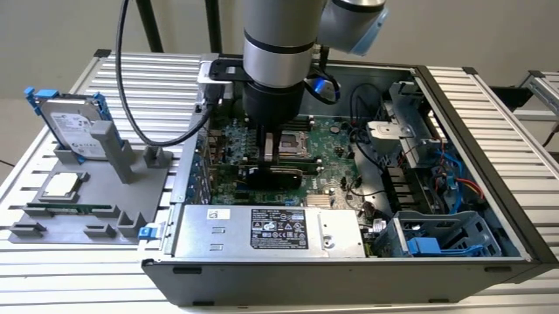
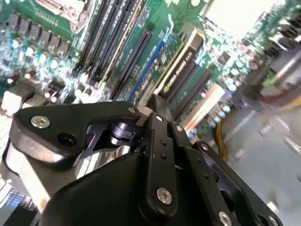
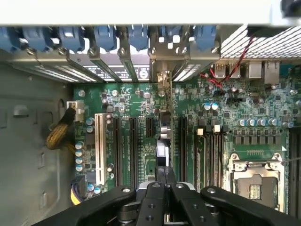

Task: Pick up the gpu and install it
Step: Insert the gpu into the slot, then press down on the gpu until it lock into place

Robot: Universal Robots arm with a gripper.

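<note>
- Right, my arm reaches straight down into the open case, which stands on the slatted bench.
- I see the gripper low over the motherboard in the exterior view, its jaws drawn narrow and pinching the top edge of the gpu.
- The gpu stands on edge directly under the jaws in the first wrist view, thin and dark, between the long black slots, with its bracket end toward the case's rear wall.
- In the second wrist view the gpu runs away from the fingertips, parallel to the slots; I cannot tell whether it is fully seated.
- On the exterior view's left, a grey holder carries a hard drive.
</note>
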